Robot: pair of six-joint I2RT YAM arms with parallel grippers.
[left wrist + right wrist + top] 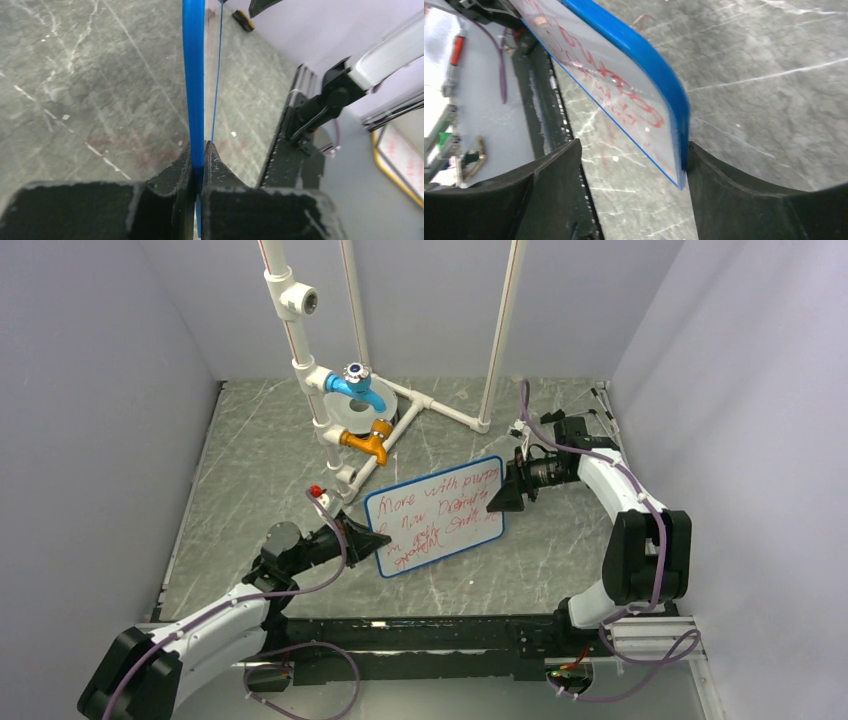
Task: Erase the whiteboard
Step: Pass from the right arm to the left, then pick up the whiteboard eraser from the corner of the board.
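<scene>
Top external view, near to far: the left gripper point(378, 540) reaches in from the near left and is pressed together on the near-left short edge of the whiteboard point(435, 515). Left wrist view confirms it: both fingers pinch the blue rim point(193, 75) with the board seen edge-on. The board sits mid-table point(250, 460), between the two claws. It is carried well above the surface rather than lying on it. Its long axis runs from near left to far right, straight from one claw toward the other. Its face is up and full of red handwriting point(440, 502), nothing wiped. At the far-right short edge is the right gripper point(497, 505), jaws spread and holding nothing. Right wrist view has that corner of the board lying between the fingers, the rim at or against one finger point(734, 200), the other well off the written face. No eraser or cloth shows in either claw. Judgement: the left arm has the board and the right is letting go of its opposite end, so the next move is the right arm drawing away from the board. Beyond, a white pipe frame point(300, 350) stands at the back.
</scene>
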